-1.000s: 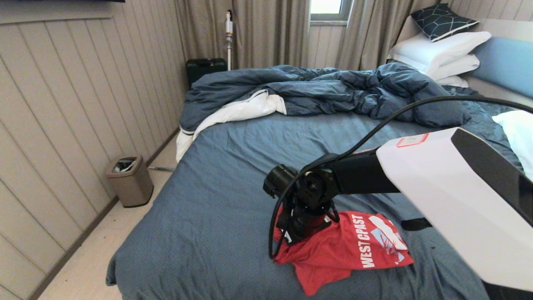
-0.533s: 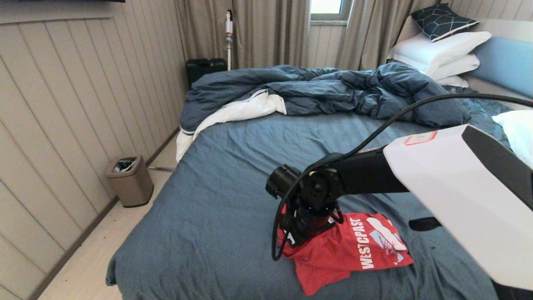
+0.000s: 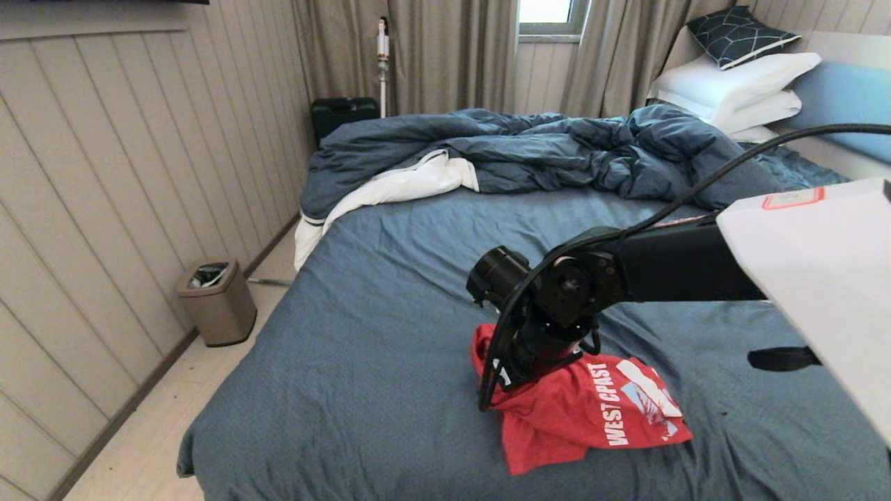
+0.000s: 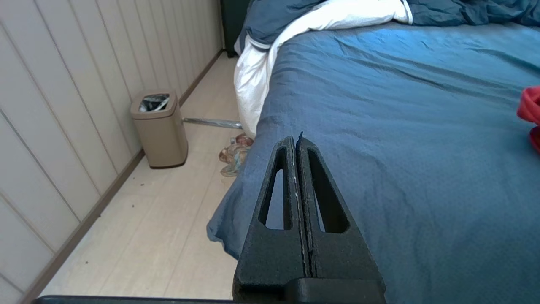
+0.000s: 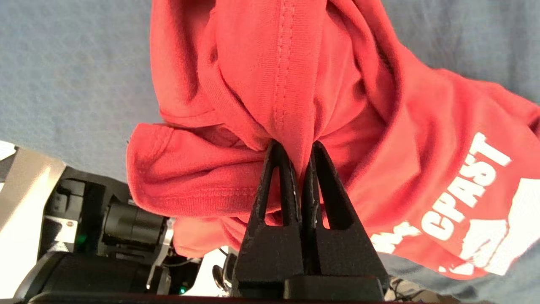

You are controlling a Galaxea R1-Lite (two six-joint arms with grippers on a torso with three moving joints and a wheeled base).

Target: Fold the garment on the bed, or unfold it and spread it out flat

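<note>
Right wrist view: right gripper (image 5: 297,158) clenched on a fold of the red garment (image 5: 379,139), bunched lower centre of the bed (image 3: 390,292). Left gripper (image 4: 295,141) closed, empty, over the bed's corner.

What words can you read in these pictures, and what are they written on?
"WEST CPAST": white letters on the red T-shirt, lying crumpled on the bed. The right gripper pinches its cloth. In the right wrist view only part of the lettering shows.

The red-edged sticker on the white arm cover: too small to read.

The left gripper hangs shut by the bed's edge; no words there.
</note>
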